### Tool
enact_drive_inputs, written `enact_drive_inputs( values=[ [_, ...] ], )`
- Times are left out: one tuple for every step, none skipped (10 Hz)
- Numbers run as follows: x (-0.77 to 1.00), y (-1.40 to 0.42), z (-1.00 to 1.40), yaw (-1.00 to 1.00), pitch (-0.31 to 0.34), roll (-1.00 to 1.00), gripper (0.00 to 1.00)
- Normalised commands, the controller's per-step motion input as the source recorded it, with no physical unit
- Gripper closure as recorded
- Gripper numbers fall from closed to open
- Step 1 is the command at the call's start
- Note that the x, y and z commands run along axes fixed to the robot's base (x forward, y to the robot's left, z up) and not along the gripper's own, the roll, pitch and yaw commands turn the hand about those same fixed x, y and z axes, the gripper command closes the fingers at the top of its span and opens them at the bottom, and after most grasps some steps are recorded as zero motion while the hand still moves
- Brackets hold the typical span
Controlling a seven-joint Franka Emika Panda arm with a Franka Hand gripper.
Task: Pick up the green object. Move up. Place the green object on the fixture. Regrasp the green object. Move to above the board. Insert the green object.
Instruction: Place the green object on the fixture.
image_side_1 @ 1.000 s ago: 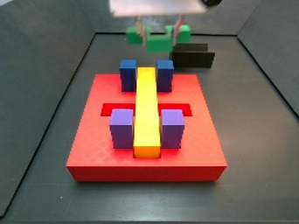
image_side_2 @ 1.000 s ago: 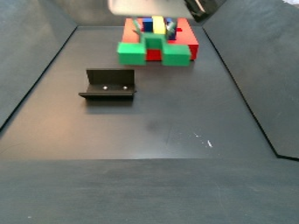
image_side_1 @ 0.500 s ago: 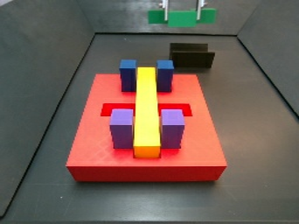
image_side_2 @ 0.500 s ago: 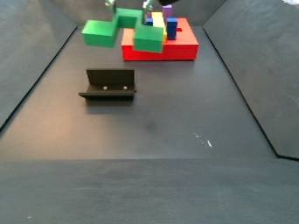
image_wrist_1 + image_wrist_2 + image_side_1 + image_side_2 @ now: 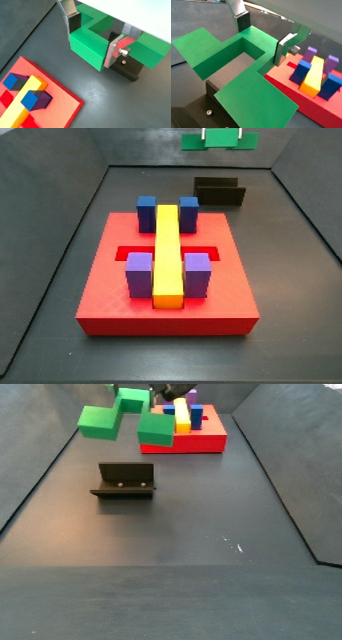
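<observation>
My gripper (image 5: 93,39) is shut on the green object (image 5: 88,47), a bridge-shaped block, with its silver fingers (image 5: 119,48) clamping the block's sides. In both wrist views the block fills the jaws (image 5: 263,39). It hangs high in the air in both side views, the green object (image 5: 127,417) above and slightly behind the fixture (image 5: 124,481). The dark fixture (image 5: 131,69) shows just beneath the block. The red board (image 5: 167,288) with its cross slot lies on the floor, apart from the gripper. In a side view the green object (image 5: 218,139) is cut by the frame edge.
On the board stand a long yellow bar (image 5: 167,248), blue blocks (image 5: 147,210) and purple blocks (image 5: 139,274). Dark walls (image 5: 54,238) enclose the grey floor (image 5: 187,554). The board (image 5: 308,107) lies close beside the fixture (image 5: 194,112).
The gripper has risen with the green object and moved away from the board, toward a spot above the fixture. The block stays clamped between the fingers.
</observation>
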Motion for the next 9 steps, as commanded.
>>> enact_drive_inputs(
  values=[
    [0.73,0.20,-0.21,0.00,0.249,-0.73,1.00],
    [0.76,0.17,-0.31,0.00,0.180,-0.73,1.00],
    [0.75,0.21,-0.43,0.02,0.086,-0.67,1.00],
    [0.78,0.33,-0.56,0.01,0.066,-0.57,1.00],
    [0.73,0.39,-0.64,0.00,0.054,-0.50,1.00],
    [0.51,0.36,-0.61,0.00,-0.003,-0.44,1.00],
    [0.55,0.24,-0.45,0.00,-0.083,-0.33,1.00],
    [0.50,0.00,-0.39,0.00,0.000,-0.18,1.00],
    [0.40,-0.01,-0.22,0.00,0.000,-0.09,1.00]
  ],
)
